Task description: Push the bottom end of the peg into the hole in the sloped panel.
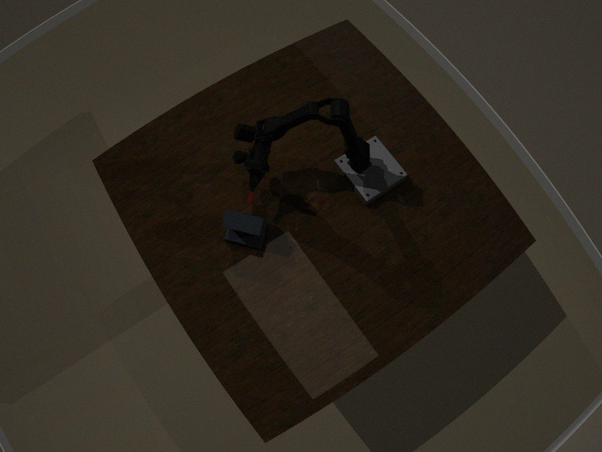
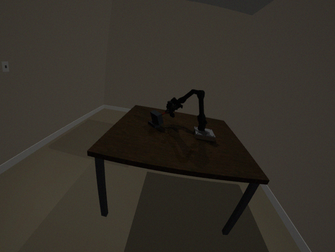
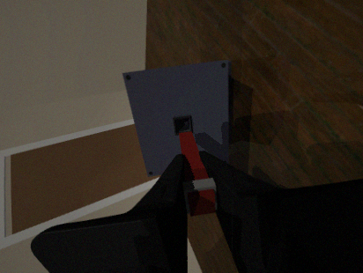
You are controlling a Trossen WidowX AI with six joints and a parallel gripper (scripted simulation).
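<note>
My gripper [image 1: 251, 189] [image 2: 167, 112] [image 3: 190, 158] is shut on the red square peg [image 1: 249, 196] [image 2: 164, 113] [image 3: 189, 147], which has a grey band near its upper end. The peg is held off the table, its free end pointing at the face of the sloped panel [image 1: 243, 222] [image 2: 159, 119] [image 3: 154, 101]. In the wrist view the square hole [image 3: 181, 124] is dark, and the peg's free end overlaps its lower edge. The top view shows a gap between peg and panel. The peg's sides look roughly in line with the hole's, but the exact turn is hard to tell.
The wooden table [image 1: 194, 145] [image 2: 130, 149] carries the panel's stand and the arm's pale base plate [image 1: 389, 167] [image 2: 209, 133]. The table's edge lies beyond the panel. A light patch and arm shadows fall across the wood.
</note>
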